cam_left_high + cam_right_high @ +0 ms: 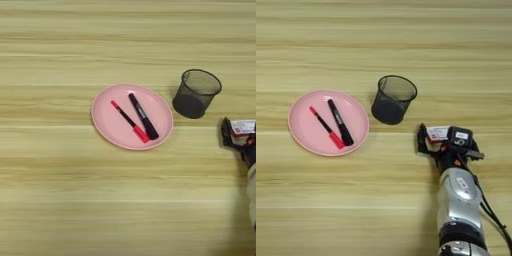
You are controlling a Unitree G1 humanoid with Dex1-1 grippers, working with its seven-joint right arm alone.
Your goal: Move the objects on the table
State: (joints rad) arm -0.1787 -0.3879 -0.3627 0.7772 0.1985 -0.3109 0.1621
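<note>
Right hand (432, 141) open at the white-and-red box (438, 133), mesh cup (392, 99) just beyond-left, pink plate (301, 131) with red pen (326, 127) and black marker (340, 122) far left, bench (384, 45)

The robot's right arm (458, 210) has a silver, glossy forearm with a rounded, tapering shell that widens toward the bottom edge. A small oval plate with dark marks sits on its upper face. Near the bottom, a black ring joins the shell to a further silver segment. A thin black cable (491, 212) runs along the outer side of the forearm. At the wrist, the body turns black, with a small block bearing a pale label and a few red-orange spots. The right gripper (428, 141) has black fingers (421, 140), narrow and dark against the wood.
</note>
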